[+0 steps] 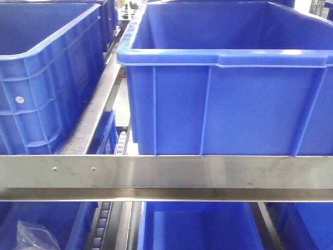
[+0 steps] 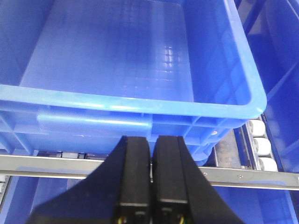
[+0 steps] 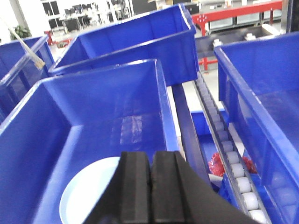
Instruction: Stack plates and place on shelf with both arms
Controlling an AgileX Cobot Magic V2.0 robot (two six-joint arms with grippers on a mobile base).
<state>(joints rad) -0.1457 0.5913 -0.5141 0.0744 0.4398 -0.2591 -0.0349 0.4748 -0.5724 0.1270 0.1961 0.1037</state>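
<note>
Seen from the right wrist, the right gripper [image 3: 151, 186] fills the bottom centre, its two black fingers pressed flat together with only a thin seam between them and nothing held. Just below and to the left of those fingers, partly hidden behind them, lies a pale blue-white plate [image 3: 86, 193] on the floor of a blue crate [image 3: 93, 121] (whether a second plate sits under it cannot be told from this angle). The crate stretches away ahead of the gripper, and a further blue crate [image 3: 140, 42] stands beyond it. To the right of the gripper a roller track [image 3: 231, 158] of small pale wheels runs forward between crates, with something small and red [image 3: 219, 164] lying below it. Seen from the left wrist, the left gripper [image 2: 152, 177] is likewise closed, fingers side by side and nearly touching, gripping nothing. Directly ahead of and above its fingertips is the front wall of a large blue bin [image 2: 131, 60]; no plate shows inside it. The shelf rail [image 2: 243, 176], a strip of brushed steel, crosses just behind the fingers, with white rollers [image 2: 261, 147] off to the gripper's right. The front-facing view shows the long flat shelf front rail [image 1: 166, 172] running across the middle, with blue crates resting above it and more below; neither gripper appears there.
</note>
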